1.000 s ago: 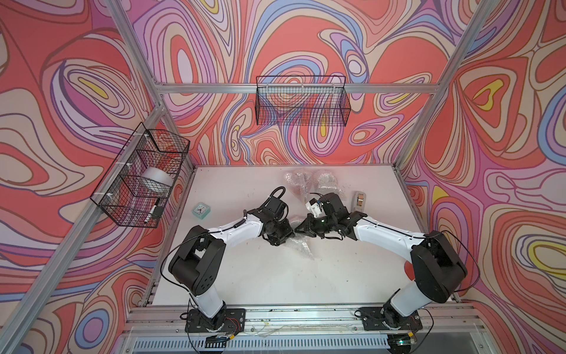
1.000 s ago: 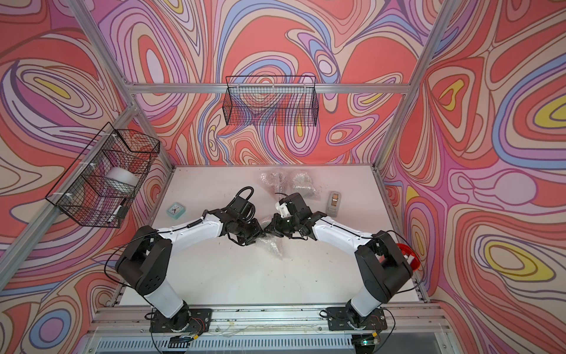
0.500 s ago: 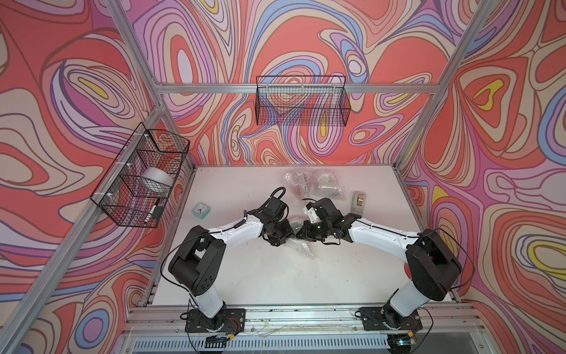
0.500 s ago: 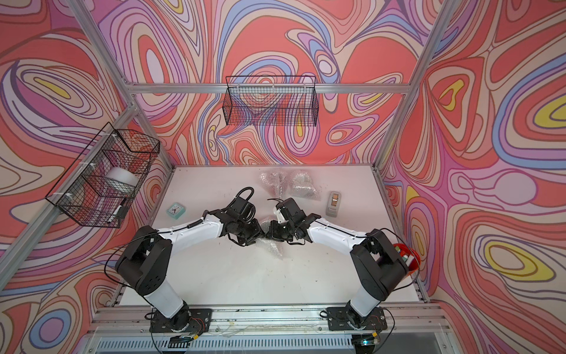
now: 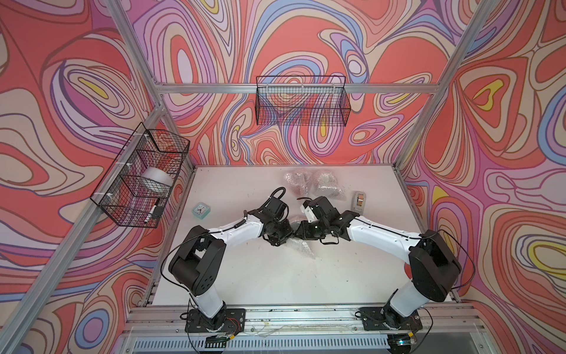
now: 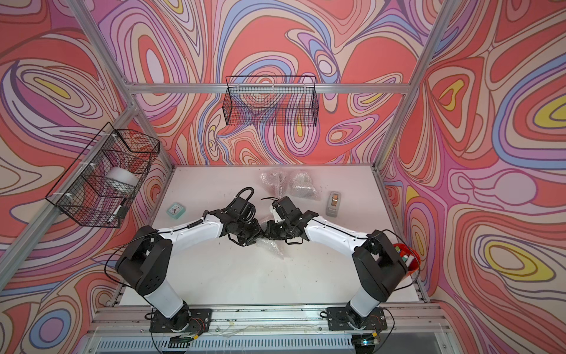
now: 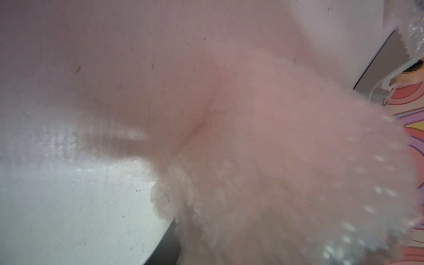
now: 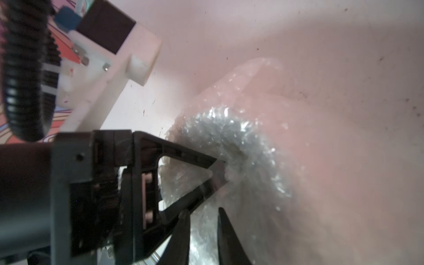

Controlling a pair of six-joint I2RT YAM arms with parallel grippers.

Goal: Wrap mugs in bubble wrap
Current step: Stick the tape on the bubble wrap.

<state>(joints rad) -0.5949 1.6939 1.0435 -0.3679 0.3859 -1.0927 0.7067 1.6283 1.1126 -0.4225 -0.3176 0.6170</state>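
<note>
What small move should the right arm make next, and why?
Probably it should close the right fingers on the wrap. They stand apart with loose wrap between them, while the left fingers seem to pinch the same wrap at their tip. A second grip would likely let the fold be pulled tight.

White table (image 5: 269, 275): mint clock (image 5: 201, 210); grey tape dispenser (image 5: 359, 202); two bubble-wrapped bundles (image 5: 295, 180) (image 5: 327, 184) at back; crumpled bubble wrap (image 5: 301, 245) at centre.

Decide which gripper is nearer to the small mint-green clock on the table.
Left. The left gripper meets the bubble-wrap bundle from the clock's side; the right gripper faces it from the opposite side, farther from the clock.
</note>
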